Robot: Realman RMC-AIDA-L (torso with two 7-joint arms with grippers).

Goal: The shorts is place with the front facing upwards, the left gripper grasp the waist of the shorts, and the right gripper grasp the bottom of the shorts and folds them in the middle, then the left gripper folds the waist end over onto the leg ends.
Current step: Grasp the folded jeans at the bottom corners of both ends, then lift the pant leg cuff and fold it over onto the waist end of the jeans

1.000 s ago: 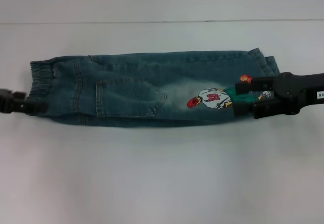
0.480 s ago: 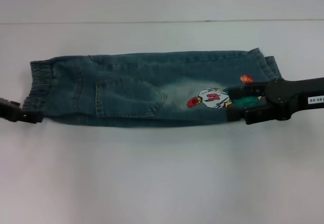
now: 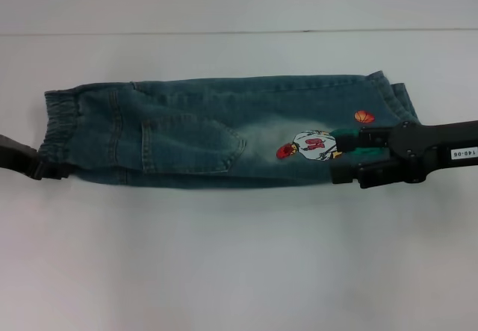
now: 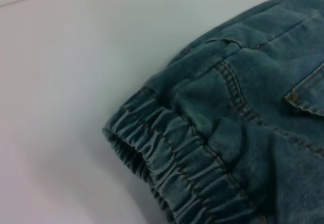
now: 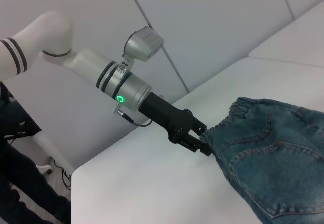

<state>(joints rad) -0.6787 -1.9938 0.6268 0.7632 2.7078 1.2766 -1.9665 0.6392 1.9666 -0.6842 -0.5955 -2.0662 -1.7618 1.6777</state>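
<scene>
The shorts (image 3: 224, 133) are lying flat on the white table (image 3: 239, 264), already folded lengthwise into a long narrow strip, with the pocket and the basketball-player print facing up. The waist (image 3: 58, 129) is pointing to the robot's left and the leg ends (image 3: 392, 96) to its right.

The left gripper (image 3: 46, 169) is sitting at the near corner of the waist. In the right wrist view its prongs are appearing to touch the gathered band, but I cannot tell if they are really pinching the cloth or only resting against it. The right gripper (image 3: 345, 158) is hanging well above the leg part, over the lower part of the print, with its two prongs apart, the far one across the green part of the print and the near one just off it; it is not holding anything that I can see.

The step in hand seems to be the last fold, bringing the waist over onto the leg ends. To do it well, the left gripper should be taking both layers of the band firmly, lifting only a little, and travelling straight along the strip so the edges are staying aligned. The right gripper should be moving aside first, or it could be in the way of the fold.
</scene>
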